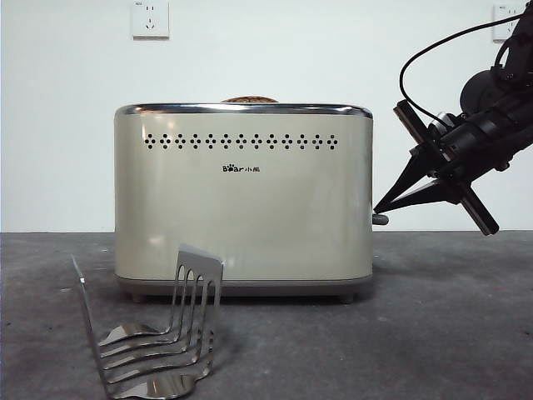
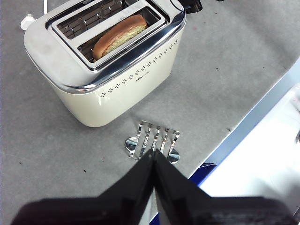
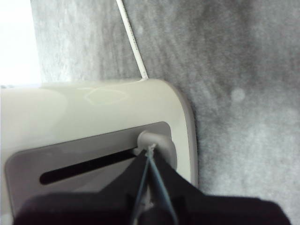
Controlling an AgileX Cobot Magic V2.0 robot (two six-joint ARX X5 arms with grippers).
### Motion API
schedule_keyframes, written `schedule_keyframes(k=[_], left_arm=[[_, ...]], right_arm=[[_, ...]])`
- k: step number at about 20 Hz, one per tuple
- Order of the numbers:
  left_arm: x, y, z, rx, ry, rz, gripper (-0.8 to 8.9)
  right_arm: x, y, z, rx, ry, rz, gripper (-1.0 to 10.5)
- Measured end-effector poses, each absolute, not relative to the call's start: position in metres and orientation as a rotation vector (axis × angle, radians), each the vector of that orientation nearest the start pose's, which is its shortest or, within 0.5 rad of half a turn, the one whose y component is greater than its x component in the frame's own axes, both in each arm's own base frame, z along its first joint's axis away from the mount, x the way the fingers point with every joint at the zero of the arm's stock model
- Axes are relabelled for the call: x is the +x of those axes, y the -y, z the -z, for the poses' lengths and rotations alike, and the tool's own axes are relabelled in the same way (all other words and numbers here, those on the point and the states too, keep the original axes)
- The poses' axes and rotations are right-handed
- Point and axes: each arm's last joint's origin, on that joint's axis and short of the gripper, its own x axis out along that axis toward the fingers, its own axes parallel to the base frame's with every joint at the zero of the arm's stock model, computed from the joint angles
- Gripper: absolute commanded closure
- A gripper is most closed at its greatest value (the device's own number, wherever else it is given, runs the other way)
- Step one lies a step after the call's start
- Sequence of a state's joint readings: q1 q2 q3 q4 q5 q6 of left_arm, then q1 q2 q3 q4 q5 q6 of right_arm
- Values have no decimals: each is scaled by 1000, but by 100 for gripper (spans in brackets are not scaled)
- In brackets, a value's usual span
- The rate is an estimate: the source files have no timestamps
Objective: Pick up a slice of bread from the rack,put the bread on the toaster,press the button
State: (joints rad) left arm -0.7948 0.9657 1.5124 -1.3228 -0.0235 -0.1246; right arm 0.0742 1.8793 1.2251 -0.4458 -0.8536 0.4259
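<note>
The bread (image 2: pixel 120 35) sits inside one slot of the toaster (image 1: pixel 243 196), and in the front view only its brown rounded top (image 1: pixel 249 99) shows above the chrome rim. The toaster stands in the middle of the grey desk (image 1: pixel 433 333). The rack (image 1: pixel 158 337) holds no slice and stands on the desk just in front of the toaster, at about 7 o'clock from it in the front view. The right end effector (image 1: pixel 379 207) comes in from 3 o'clock of the toaster, and its two jaws are pressed together into one point. This point rests against the button (image 3: pixel 151 141) on the narrow side of the toaster, near the lower end of the dark slot (image 3: pixel 84 168). The left end effector (image 2: pixel 153 157) hangs high above the rack, away from the toaster; its jaws are also closed together and hold nothing. A white cable (image 3: pixel 131 40) lies on the desk behind the toaster.
</note>
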Motion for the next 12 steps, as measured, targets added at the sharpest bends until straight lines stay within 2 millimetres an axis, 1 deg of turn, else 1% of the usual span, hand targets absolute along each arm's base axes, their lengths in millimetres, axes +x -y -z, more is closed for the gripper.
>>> schedule_keyframes(k=[12], left_arm=[[82, 83, -431, 203, -771, 683, 822]], right_arm=[[369, -49, -174, 797, -1235, -612, 954]])
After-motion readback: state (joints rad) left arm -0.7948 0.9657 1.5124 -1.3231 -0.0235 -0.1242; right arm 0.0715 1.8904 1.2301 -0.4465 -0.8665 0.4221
